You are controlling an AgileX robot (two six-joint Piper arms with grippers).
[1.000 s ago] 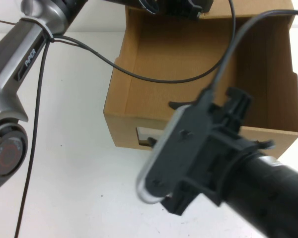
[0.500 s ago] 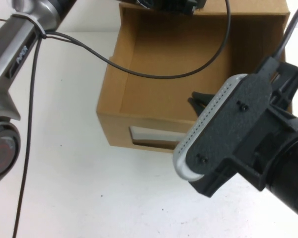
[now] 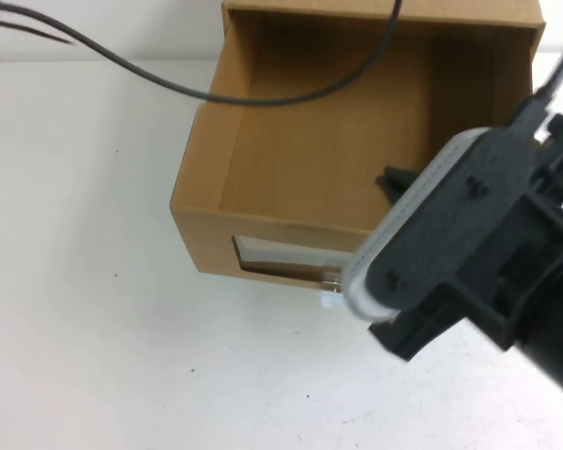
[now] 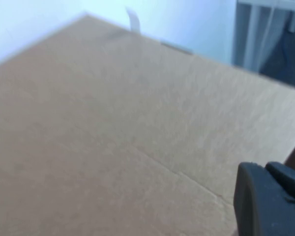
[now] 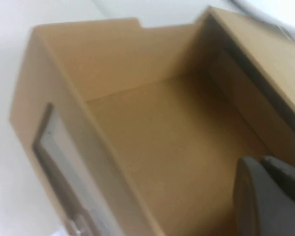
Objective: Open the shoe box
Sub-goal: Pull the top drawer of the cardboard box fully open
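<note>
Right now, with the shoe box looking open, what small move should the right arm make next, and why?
Probably lift the right gripper straight up, clear of the shoe box. The box stands open with its inside bare, and the gripper hangs shut over its near right part, apparently holding nothing. The left gripper sits close against a cardboard panel; leave it there.

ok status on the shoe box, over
Right gripper shut, over the near right corner of the shoe box. Left gripper close against a flat cardboard side of it. Box open. Cable hangs across the opening.
</note>
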